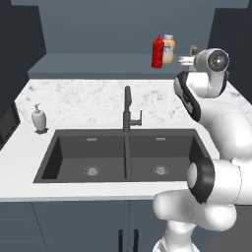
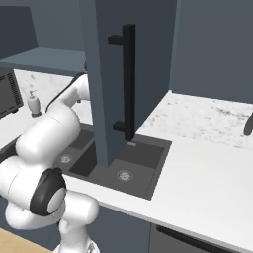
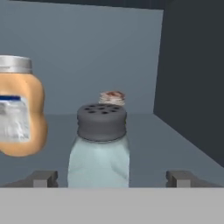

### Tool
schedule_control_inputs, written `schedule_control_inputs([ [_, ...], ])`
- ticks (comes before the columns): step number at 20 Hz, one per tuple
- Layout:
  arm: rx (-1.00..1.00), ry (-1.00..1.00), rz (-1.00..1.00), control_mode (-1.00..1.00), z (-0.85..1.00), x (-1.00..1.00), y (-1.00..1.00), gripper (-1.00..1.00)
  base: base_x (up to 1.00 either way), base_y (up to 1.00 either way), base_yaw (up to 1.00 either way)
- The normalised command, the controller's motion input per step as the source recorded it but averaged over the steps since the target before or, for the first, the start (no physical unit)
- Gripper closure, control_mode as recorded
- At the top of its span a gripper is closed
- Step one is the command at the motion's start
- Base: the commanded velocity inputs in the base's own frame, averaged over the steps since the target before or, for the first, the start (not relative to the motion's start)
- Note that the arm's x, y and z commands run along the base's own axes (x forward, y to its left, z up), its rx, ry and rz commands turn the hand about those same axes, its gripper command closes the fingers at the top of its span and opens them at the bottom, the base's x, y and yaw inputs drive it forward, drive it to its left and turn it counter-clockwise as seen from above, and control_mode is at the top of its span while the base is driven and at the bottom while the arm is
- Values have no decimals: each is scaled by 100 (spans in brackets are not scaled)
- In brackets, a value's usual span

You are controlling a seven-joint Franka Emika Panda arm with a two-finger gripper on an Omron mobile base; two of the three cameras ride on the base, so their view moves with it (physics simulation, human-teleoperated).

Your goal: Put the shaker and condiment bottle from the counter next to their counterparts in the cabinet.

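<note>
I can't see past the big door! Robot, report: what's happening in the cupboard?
Gripper open, fingers either side of the shaker. Shaker standing in the cabinet, beside the peach-orange bottle. Nothing blocking.

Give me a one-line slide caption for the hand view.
Open gripper straddling the pale blue shaker on the cabinet shelf, beside the peach-orange bottle.

shaker (image 3: 101, 144) standing in the cabinet (image 3: 96, 52) between the gripper (image 3: 112, 178) fingertips, peach bottle (image 3: 17, 111) to its left, condiment bottle (image 1: 157, 51) beside that, counter (image 1: 93, 101) below
</note>
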Motion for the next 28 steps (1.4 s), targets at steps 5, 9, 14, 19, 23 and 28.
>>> schedule_control_inputs([
  [5, 0, -4, 0, -100, -15, -86, 13, -100, 0, 0, 0],
  [9, 0, -3, 0, -100, -60, -96, 51, -100, 0, 0, 0],
  [14, -4, -5, 0, -100, -80, -99, 84, -100, 0, 0, 0],
  [19, -7, -7, 0, -100, -71, -98, 90, -100, 0, 0, 0],
  [23, -2, -2, 0, -100, -78, -85, 67, -100, 0, 0, 0],
  [28, 0, 0, 0, -100, -100, -48, 30, -100, 0, 0, 0],
])
